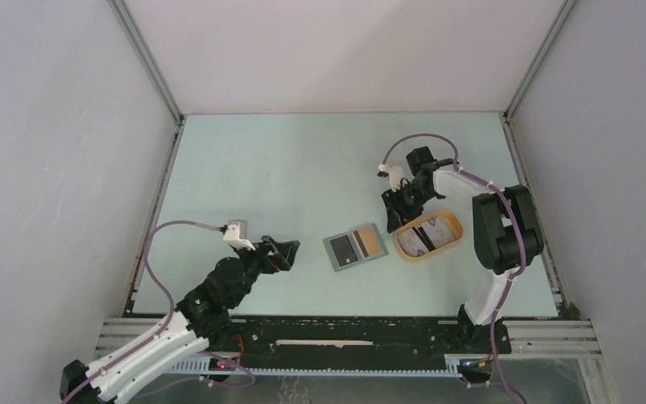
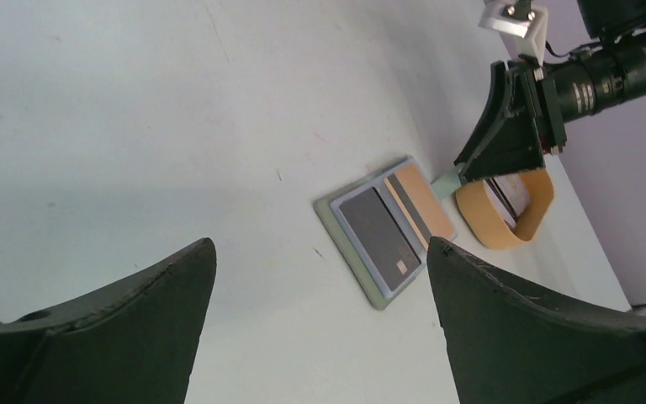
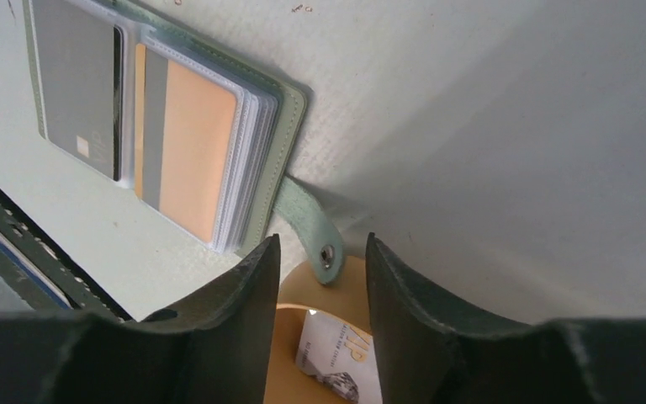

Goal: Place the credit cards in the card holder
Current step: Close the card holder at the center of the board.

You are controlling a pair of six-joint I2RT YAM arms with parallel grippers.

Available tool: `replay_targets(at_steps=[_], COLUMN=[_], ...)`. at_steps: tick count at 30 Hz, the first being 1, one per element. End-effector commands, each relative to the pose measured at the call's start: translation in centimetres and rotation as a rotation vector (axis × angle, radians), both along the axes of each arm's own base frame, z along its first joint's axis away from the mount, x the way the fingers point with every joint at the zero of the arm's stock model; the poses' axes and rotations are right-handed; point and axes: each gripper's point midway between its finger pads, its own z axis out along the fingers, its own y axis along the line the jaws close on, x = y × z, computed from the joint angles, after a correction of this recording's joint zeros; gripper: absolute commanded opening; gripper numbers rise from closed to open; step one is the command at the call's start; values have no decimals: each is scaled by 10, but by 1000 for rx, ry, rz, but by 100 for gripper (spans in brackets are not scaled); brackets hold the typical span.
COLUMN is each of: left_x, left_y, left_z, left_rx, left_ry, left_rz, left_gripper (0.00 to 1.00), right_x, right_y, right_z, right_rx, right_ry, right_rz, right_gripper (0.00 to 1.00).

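Note:
The grey-green card holder (image 1: 354, 247) lies open on the table, with a dark card (image 1: 341, 247) in its left slot and an orange card (image 1: 372, 241) in its right slot. Its snap strap (image 3: 315, 233) rests on the rim of the tan tray. More credit cards (image 1: 427, 236), dark and pale, lie in that tray; a pale one (image 3: 341, 353) shows in the right wrist view. My right gripper (image 1: 394, 220) hovers over the tray's left end, jaws slightly apart and empty (image 3: 321, 244). My left gripper (image 1: 288, 250) is wide open and empty (image 2: 320, 252), left of the holder (image 2: 384, 231).
The tan-yellow oval tray (image 1: 406, 249) sits just right of the holder and touches its strap; it also shows in the left wrist view (image 2: 505, 220). Grey walls enclose the table on the left, back and right. The arm bases line the near edge.

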Motion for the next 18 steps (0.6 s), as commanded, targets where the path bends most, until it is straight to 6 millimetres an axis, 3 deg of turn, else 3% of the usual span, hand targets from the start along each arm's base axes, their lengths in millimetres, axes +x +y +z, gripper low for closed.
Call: replay_targets(at_steps=[1,7,8,10,13,18], left_x=[-12,-22,-24,-25,-25,-24], left_y=[-22,-49,-50,-53,-59,-67], left_z=[-10,-17,-31,-39,-44,-54], left_rx=[-112,-260,-256,-269,-284,-313], left_ry=[40,119,158,193,236,315], left_rz=[-111,-209,-209,-209,-216,-209], left_gripper=[99,93,92,92,92,91], right_x=[-8,-14,-14,-15,-14,-14], right_y=[7,13,15,18,23,36], right_z=[5,7,9,13,26,56], right_rx=[27,65,74,95,133,237], right_ry=[66,107,109,110,83,35], right_rz=[19,37,40,45,52,71], right_gripper=[44,19,15,8,0,0])
